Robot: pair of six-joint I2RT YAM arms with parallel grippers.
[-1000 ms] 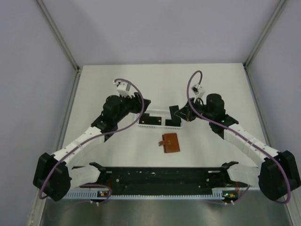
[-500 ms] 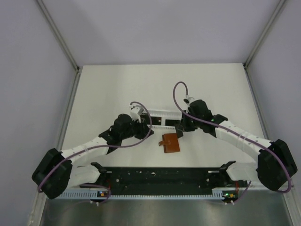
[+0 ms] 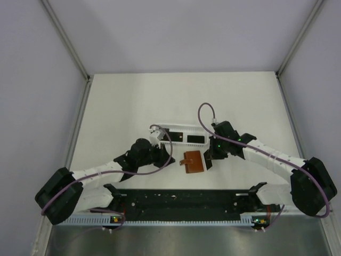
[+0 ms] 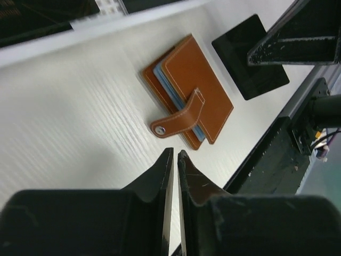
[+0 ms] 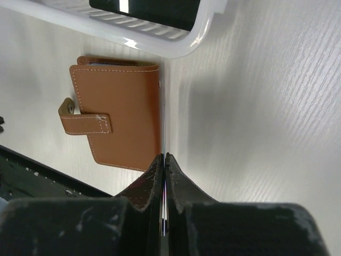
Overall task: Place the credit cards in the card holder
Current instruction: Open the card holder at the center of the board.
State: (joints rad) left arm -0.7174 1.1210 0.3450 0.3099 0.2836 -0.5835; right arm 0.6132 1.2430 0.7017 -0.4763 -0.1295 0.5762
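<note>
The brown card holder (image 3: 193,161) lies closed on the table, its clasp strap unfastened (image 4: 178,116). My right gripper (image 5: 165,156) is shut on a thin black credit card (image 4: 250,56), held edge-on just beside the holder's (image 5: 120,117) right side. In the top view this gripper (image 3: 208,157) sits right of the holder. My left gripper (image 4: 175,152) hovers just left of the holder (image 4: 189,90), jaws nearly together with only a thin slit and nothing between them; from above it (image 3: 170,156) is close to the holder. Three more black cards (image 3: 195,138) lie in the white basket.
The white slotted basket (image 3: 181,129) stands just behind the card holder, its rim (image 5: 160,40) close to my right gripper. A black rail with white slotted strips (image 3: 181,200) runs along the table's near edge. White walls enclose the table on three sides.
Both arms came toward the near side, from the basket to the card holder. The right gripper brought a card with it. The left gripper's jaws closed from wide to nearly together.
</note>
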